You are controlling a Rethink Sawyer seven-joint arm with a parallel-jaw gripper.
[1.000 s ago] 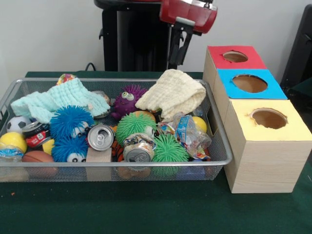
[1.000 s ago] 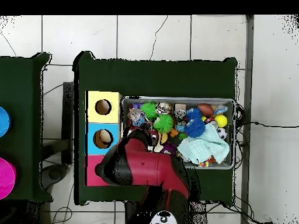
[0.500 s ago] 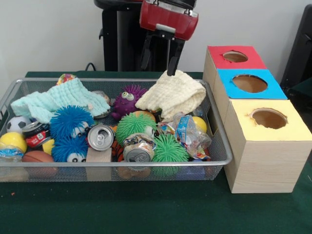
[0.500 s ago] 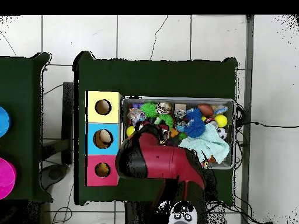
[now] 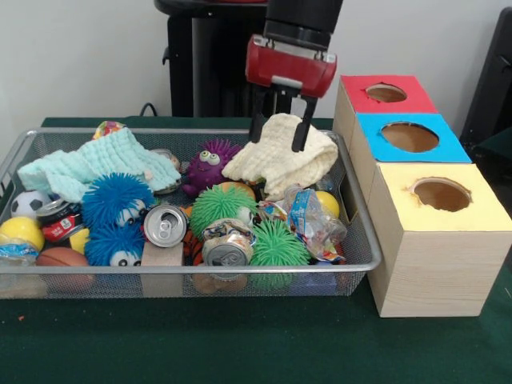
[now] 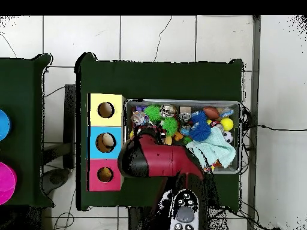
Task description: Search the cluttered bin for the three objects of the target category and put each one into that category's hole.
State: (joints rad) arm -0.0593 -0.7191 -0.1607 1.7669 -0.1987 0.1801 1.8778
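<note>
The wire-mesh bin [image 5: 184,269] holds a heap of toys, cans and cloths; it also shows in the overhead view [image 6: 240,123]. My gripper [image 5: 280,138] is open, low over the bin's back right. Its fingers [image 5: 302,134] straddle the top of a pale yellow cloth [image 5: 280,164]. An orange black-striped tiger [image 5: 192,246] peeks out between a wood block and a can at the front. The duck is hidden. The red-topped box's hole [image 5: 386,93] is right of the gripper and shows in the overhead view [image 6: 105,174]. My arm [image 6: 159,162] covers part of the bin there.
A blue-topped box [image 5: 410,137] and a yellow-topped box [image 5: 441,194] stand in front of the red one. The bin also holds a mint cloth [image 5: 100,162], blue [image 5: 116,200], green [image 5: 276,244] and purple [image 5: 210,162] puff balls, crushed cans [image 5: 165,225] and small balls [image 5: 22,232].
The gripper has come down from above the bin's back right onto the pale yellow cloth, and has opened. The toys have not moved.
</note>
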